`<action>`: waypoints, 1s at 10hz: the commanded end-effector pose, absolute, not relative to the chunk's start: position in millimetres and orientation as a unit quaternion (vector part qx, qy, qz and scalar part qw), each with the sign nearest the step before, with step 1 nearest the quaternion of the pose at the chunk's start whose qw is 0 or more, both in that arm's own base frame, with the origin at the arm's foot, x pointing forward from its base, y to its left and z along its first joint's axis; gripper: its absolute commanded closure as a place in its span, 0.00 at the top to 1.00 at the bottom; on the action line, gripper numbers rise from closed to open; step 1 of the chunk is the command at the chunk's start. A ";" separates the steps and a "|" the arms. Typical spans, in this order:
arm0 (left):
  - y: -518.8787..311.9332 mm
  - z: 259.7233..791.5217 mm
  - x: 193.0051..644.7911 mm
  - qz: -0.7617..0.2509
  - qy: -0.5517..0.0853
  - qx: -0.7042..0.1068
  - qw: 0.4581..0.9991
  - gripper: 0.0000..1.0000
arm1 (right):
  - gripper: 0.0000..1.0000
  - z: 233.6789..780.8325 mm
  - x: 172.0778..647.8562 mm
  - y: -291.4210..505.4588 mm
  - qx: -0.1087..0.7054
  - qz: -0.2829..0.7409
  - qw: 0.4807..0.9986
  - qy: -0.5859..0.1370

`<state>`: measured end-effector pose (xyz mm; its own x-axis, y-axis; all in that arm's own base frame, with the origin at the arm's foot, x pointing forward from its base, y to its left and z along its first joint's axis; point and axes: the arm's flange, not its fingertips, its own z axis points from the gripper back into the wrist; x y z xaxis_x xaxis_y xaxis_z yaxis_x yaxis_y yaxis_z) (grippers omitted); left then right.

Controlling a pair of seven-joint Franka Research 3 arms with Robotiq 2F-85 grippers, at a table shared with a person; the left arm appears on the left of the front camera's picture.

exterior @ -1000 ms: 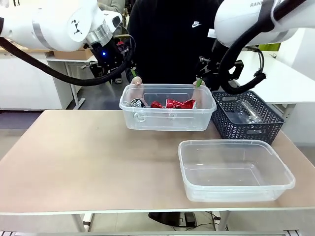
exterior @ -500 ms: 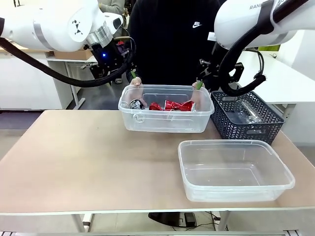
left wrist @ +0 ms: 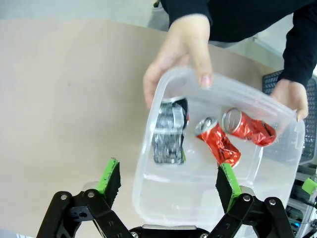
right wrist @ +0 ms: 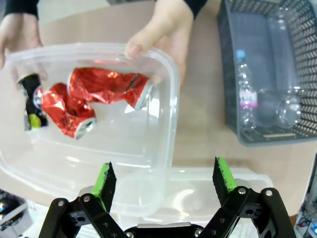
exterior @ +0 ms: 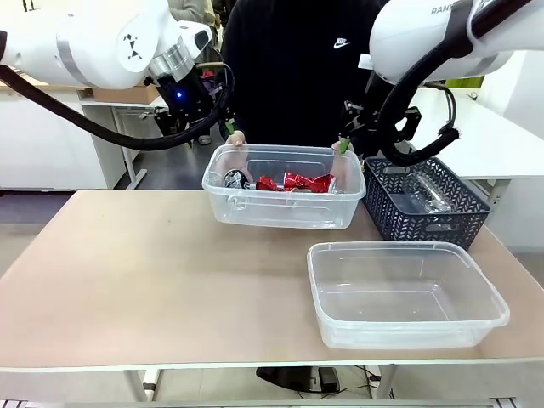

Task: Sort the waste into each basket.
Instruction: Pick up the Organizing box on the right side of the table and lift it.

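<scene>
Red cans, two; dark can, one.

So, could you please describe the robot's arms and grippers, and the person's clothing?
The left arm and right arm are glossy white with looping black cables. The left gripper and right gripper are black two-finger units with green pads. The person wears a black long-sleeved top with a small white logo.
</scene>
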<state>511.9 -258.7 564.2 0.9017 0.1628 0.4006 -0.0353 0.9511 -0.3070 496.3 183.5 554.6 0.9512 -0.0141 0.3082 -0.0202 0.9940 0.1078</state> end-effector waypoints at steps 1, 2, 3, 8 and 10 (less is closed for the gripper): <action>-256.9 580.8 499.2 -0.026 -0.187 -0.196 0.962 1.00 | 1.00 569.3 470.1 184.6 0.095 0.041 0.985 -0.134; -240.1 598.9 468.9 -0.062 -0.174 -0.205 0.961 1.00 | 1.00 588.9 419.5 173.5 0.077 0.057 0.988 -0.122; -216.1 607.6 429.0 -0.080 -0.193 -0.179 0.961 1.00 | 1.00 607.8 362.9 149.8 0.087 0.052 0.985 -0.143; -203.7 619.7 357.5 -0.132 -0.183 -0.174 0.959 1.00 | 1.00 614.7 276.9 114.8 0.041 0.002 0.990 -0.133; -203.7 619.7 357.5 -0.132 -0.183 -0.174 0.959 1.00 | 1.00 614.7 276.9 114.8 0.041 0.002 0.990 -0.133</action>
<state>349.5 -200.0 614.0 0.8946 -0.2092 0.3949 0.3330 0.9013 -0.2770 265.3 107.1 607.4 0.9621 -0.0255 0.2714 0.0092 0.9981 0.0614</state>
